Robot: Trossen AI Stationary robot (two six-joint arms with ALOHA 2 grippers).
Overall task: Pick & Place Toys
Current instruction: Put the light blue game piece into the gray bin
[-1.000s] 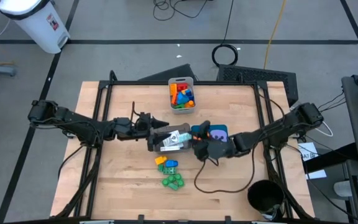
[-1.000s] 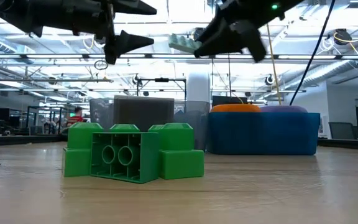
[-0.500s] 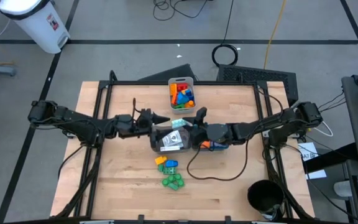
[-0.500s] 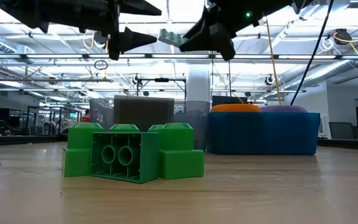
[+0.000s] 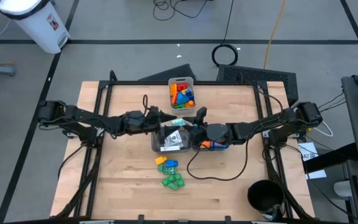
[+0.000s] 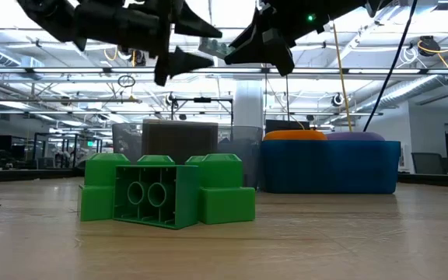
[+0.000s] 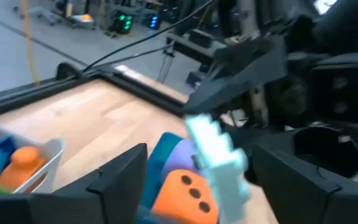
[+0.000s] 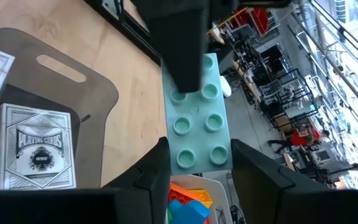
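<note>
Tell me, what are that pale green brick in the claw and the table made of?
The pale green brick looks like moulded plastic: smooth, with raised round studs and a slight sheen. The table looks like light wood, probably planks, with visible grain lines and a matt finish.

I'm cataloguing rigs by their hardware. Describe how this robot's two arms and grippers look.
Both arms are dark, slim and jointed, with black cables running along them. The left gripper ends in two pointed black fingers. The right gripper has two pointed black fingers too; its arm shows a small green light in the low view. No markings are readable.
</note>
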